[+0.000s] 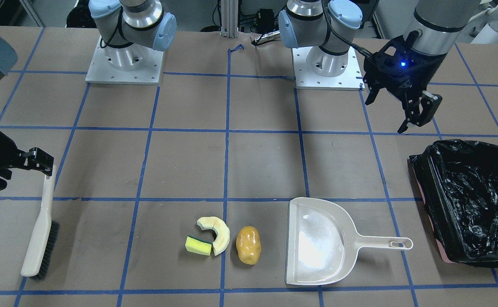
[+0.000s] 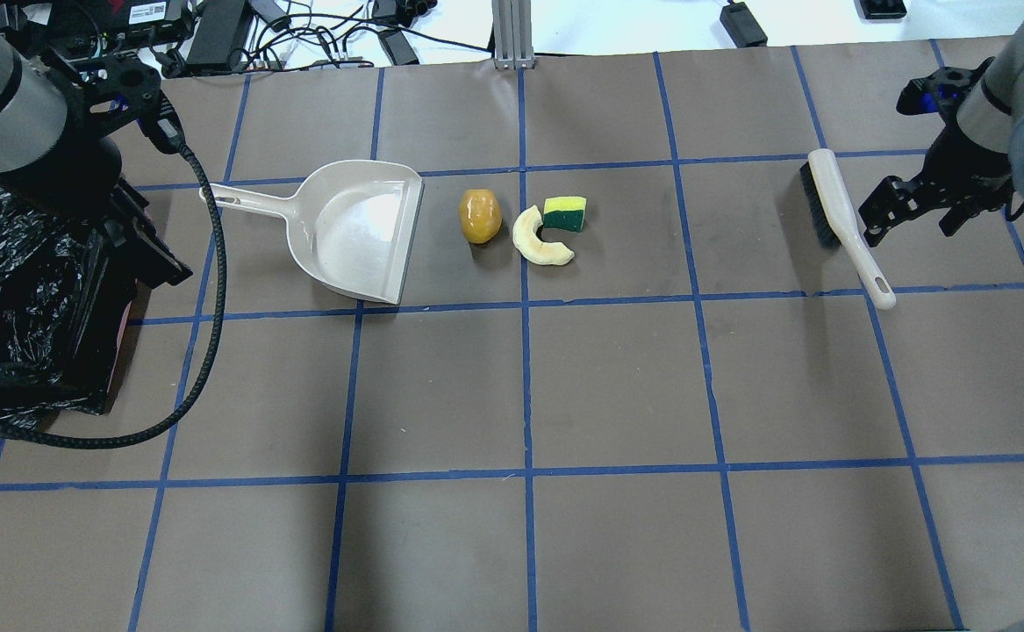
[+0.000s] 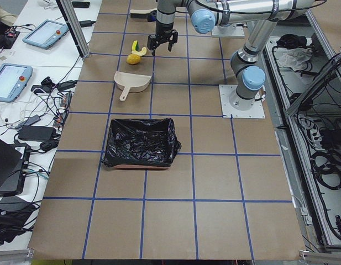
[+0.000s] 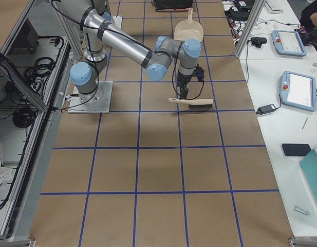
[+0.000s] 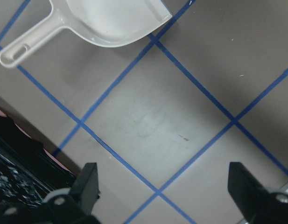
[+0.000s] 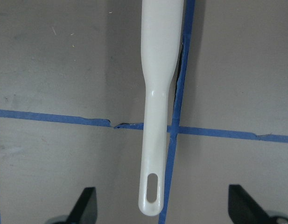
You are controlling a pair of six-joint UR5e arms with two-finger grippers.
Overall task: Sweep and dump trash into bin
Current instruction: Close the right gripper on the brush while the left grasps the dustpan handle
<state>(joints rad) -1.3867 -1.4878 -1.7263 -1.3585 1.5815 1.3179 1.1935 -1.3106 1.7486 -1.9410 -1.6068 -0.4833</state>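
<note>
The trash lies in a row: a yellow sponge piece (image 1: 198,245), a pale melon slice (image 1: 217,233) and a golden-brown potato (image 1: 248,244). They also show in the overhead view as sponge (image 2: 564,213), slice (image 2: 540,239) and potato (image 2: 480,215). The bin (image 1: 423,187), lined with a black bag, stands at the table's end (image 2: 20,290). My left gripper (image 1: 387,115) hangs open and empty beside the bin (image 5: 165,196). My right gripper (image 1: 44,164) is open over the handle of the brush (image 6: 160,93), with the handle well below the fingers and not gripped.
A beige dustpan (image 1: 317,241) lies flat between the potato and the bin, with its handle toward the bin (image 2: 358,228). The brush (image 2: 841,219) lies on the table at the other end. Blue tape lines grid the brown table.
</note>
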